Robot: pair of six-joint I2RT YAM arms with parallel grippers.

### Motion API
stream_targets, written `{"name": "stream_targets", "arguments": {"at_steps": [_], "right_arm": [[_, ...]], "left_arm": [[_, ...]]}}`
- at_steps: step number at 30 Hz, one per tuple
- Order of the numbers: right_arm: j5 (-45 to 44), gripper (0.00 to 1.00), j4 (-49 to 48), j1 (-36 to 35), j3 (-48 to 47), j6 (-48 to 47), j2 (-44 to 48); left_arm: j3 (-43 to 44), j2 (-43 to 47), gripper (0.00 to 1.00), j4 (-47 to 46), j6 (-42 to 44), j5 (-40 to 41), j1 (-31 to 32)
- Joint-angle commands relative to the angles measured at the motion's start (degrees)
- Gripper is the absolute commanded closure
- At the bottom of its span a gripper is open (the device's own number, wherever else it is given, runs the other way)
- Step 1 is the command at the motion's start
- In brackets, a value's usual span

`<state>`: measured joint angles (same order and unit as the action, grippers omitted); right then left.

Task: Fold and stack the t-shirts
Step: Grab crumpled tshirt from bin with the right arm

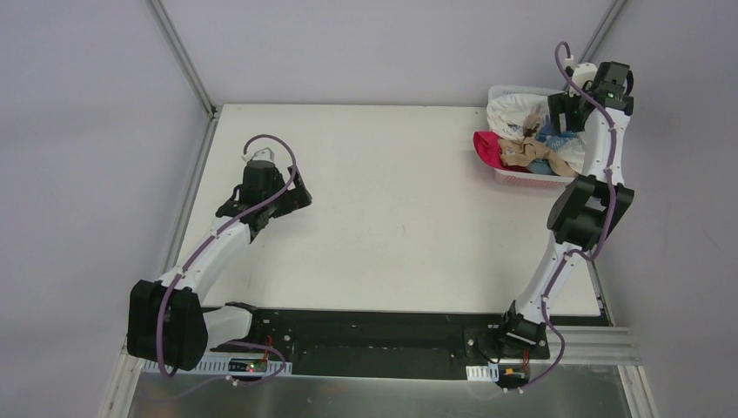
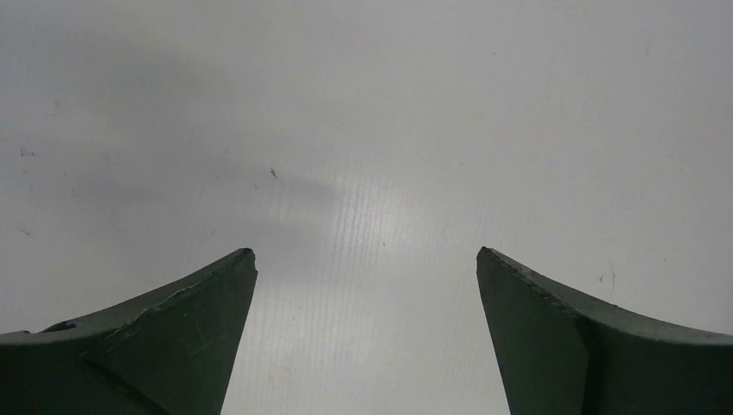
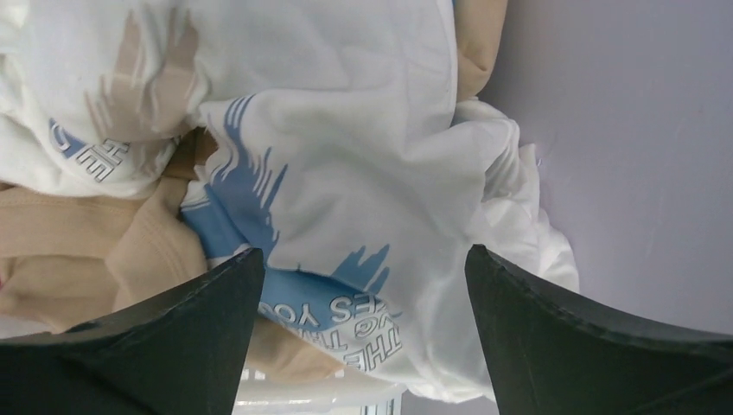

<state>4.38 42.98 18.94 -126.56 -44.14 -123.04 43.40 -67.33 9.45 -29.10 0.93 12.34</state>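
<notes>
Tees (image 1: 522, 144) lie heaped in the basket (image 1: 520, 181) at the far right corner of the surface (image 1: 392, 226). Your right tool (image 3: 363, 259) hangs spread above the white tee (image 3: 363, 156), gripping nothing; your left tool (image 2: 367, 255) is spread over the surface

Our left arm (image 1: 209, 248) runs forward and inward from its base, and our left gripper (image 2: 363, 255) points down with both fingers spread wide, nothing between them. Our right arm (image 1: 581, 213) climbs to a bent elbow and reaches far ahead. Our right gripper (image 3: 363, 251) faces down, fingers equally wide apart.
</notes>
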Motion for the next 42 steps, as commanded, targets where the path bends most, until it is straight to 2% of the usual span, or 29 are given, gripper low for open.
{"name": "stream_targets", "arguments": {"at_steps": [1,5,7,10,11,12,17,22,24,27,32,38,42], "right_arm": [[0.7,0.15,-3.8,0.8,-2.8,0.9,-2.8],[0.8,0.28,-4.9,1.2,-4.3,3.9,-5.1],[0.7,0.37,-5.4,1.2,-5.0,5.5,-6.0],[0.8,0.63,-7.3,1.1,-5.7,8.8,-6.7],[1.1,0.77,-8.2,1.2,-5.9,9.9,-6.6],[1.0,0.98,-8.8,1.2,-6.2,11.4,-6.6],[-0.2,1.0,-14.7,0.9,-5.7,20.5,-1.5],[-7.7,1.0,-28.7,-0.1,3.1,26.7,9.4],[-9.7,1.0,-30.7,-0.4,3.7,28.7,12.4],[-12.3,1.0,-32.0,-0.7,2.3,32.0,15.2],[-11.7,1.0,-37.8,-1.1,0.8,37.3,18.3],[-10.6,1.0,-41.3,-2.0,-7.2,47.1,18.1],[-11.2,1.0,-44.2,-2.5,-11.5,49.0,17.2]], "left_arm": [[2.9,-0.3,0.0,-1.4,1.2,0.4,0.1],[3.0,0.3,0.0,-1.3,1.3,1.3,0.1],[2.9,0.8,0.0,-1.3,1.3,1.5,0.1],[2.7,1.2,0.0,-1.3,1.0,1.4,0.1],[2.8,1.3,0.0,-1.3,1.0,1.3,0.1],[2.9,1.4,0.0,-1.3,1.0,1.2,0.1],[3.1,2.0,0.0,-1.3,0.8,0.7,0.0],[2.7,3.5,0.0,-1.3,0.6,-0.5,0.1],[2.4,4.1,0.0,-1.3,0.6,-0.8,0.1],[2.1,4.9,0.0,-1.3,0.5,-0.8,0.1],[1.9,6.1,0.0,-1.4,0.2,-2.5,0.1],[1.4,7.9,0.0,-1.4,0.0,-3.3,0.1],[0.8,9.6,0.0,-1.4,-0.1,-3.3,0.1]]}}
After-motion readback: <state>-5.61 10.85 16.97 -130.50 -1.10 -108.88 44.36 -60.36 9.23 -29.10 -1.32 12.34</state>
